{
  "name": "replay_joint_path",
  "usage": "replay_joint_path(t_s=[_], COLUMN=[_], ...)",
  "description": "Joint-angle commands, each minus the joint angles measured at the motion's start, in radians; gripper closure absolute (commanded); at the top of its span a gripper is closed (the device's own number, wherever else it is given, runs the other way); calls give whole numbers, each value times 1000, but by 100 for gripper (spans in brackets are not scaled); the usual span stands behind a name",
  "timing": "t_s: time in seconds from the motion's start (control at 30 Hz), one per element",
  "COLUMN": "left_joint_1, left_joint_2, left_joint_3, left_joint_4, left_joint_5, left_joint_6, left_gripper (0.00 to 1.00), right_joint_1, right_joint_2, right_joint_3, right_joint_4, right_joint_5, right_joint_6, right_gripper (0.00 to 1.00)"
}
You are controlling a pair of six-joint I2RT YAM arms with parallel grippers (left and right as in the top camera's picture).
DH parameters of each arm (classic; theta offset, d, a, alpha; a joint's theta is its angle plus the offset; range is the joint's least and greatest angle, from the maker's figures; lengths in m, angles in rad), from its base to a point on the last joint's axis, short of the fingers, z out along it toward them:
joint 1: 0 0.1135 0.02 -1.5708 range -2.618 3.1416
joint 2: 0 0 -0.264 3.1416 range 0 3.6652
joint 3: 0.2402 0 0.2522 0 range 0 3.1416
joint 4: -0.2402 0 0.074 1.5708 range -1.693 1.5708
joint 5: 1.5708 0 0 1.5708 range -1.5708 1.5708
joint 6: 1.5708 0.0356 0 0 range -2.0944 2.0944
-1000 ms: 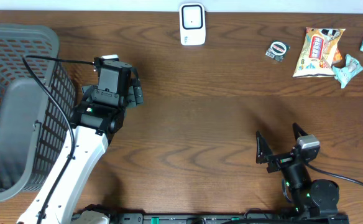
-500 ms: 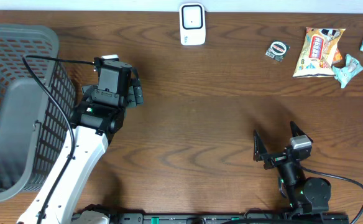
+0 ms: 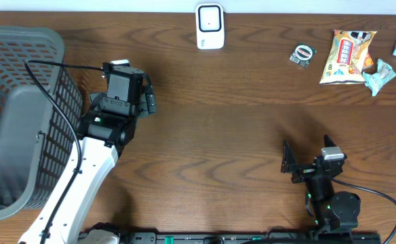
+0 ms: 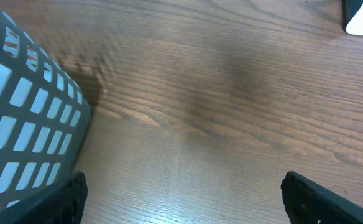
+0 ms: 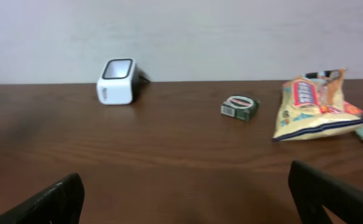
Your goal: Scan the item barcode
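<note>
only the right hand (image 3: 308,163) has shifted, swinging slightly near the table's (image 3: 218,135) front edge, fingers spread and empty, facing the scanner (image 3: 209,26) and the snack bag (image 3: 347,56) far off by the back edge. the left hand (image 3: 146,97) waits beside the basket (image 3: 22,115), fingers apart and empty; no barcode is readable, and its fingertips are in view.

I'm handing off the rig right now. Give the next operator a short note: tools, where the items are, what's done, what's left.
Left tool: open, empty, beside the basket.
Right tool: open, empty, low at the near edge, facing the scanner.
Items lie far right: small green pack, snack bag, teal packets.
Done: nothing picked or scanned; no items visible in the basket.
Left: pick an item, show its barcode to the scanner.
</note>
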Motion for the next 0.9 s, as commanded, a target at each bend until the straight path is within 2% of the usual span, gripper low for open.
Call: replay_joint_path(t_s=[0.0,0.87], left_joint_1=[3,3], left_joint_2=[-5,-5], left_joint_3=[3,3], left_joint_4=[0,0], left_joint_5=[-17,-17], left_joint_6=[13,13], left_gripper=[2,2], right_joint_1=[-16,-16], right_joint_2=[-6,-6], right_joint_3=[-2,-1], right_joint_4=[-11,-5], right_joint_5=[41,30], right_joint_6=[19,18], right_gripper=[1,1])
